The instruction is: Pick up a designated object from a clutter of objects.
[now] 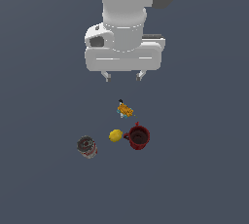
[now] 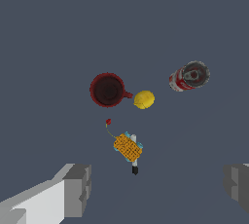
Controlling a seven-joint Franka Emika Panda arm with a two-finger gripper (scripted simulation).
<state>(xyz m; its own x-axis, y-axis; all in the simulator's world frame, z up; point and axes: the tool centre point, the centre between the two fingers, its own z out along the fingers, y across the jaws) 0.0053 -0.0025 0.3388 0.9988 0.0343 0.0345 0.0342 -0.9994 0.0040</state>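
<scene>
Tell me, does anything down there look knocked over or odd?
The can stands upright. The small orange item sits on top of a thin stick. The red mug stands upright.

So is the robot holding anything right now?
No, nothing. The pincer is open and empty, up above the small orange item, which lies on the floor untouched.

Red mug [image 2: 108, 90], yellow lemon [image 2: 144, 100], orange flecked item [image 2: 127, 147]
</scene>
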